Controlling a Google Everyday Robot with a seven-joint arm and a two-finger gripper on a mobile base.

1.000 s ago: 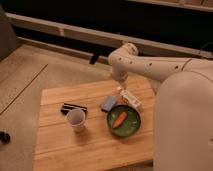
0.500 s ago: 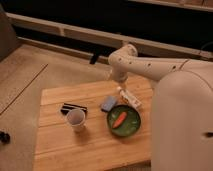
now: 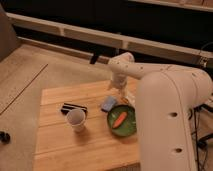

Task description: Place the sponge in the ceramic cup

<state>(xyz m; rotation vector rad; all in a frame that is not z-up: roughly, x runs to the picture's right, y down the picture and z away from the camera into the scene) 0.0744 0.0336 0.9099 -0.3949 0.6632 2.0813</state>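
Observation:
The sponge (image 3: 108, 104), a small blue-grey block, lies flat on the wooden table (image 3: 60, 147) just left of the green bowl. Left of it and nearer the front stands the white ceramic cup (image 3: 76, 120), upright, with nothing showing inside it. My white arm reaches in from the right. Its gripper (image 3: 116, 88) points down over the table's far side, slightly above and behind the sponge and apart from it. About a hand's width separates cup and sponge.
A green bowl (image 3: 131, 131) holding a carrot (image 3: 119, 120) sits right of the sponge. A black striped flat object (image 3: 73, 107) lies behind the cup. A white-orange packet (image 3: 125, 100) peeks out by the bowl's far rim. My large white arm body (image 3: 167, 125) covers the table's right side.
The arm's end has sunk slightly toward the table near the sponge. The cup, sponge and bowl have not moved.

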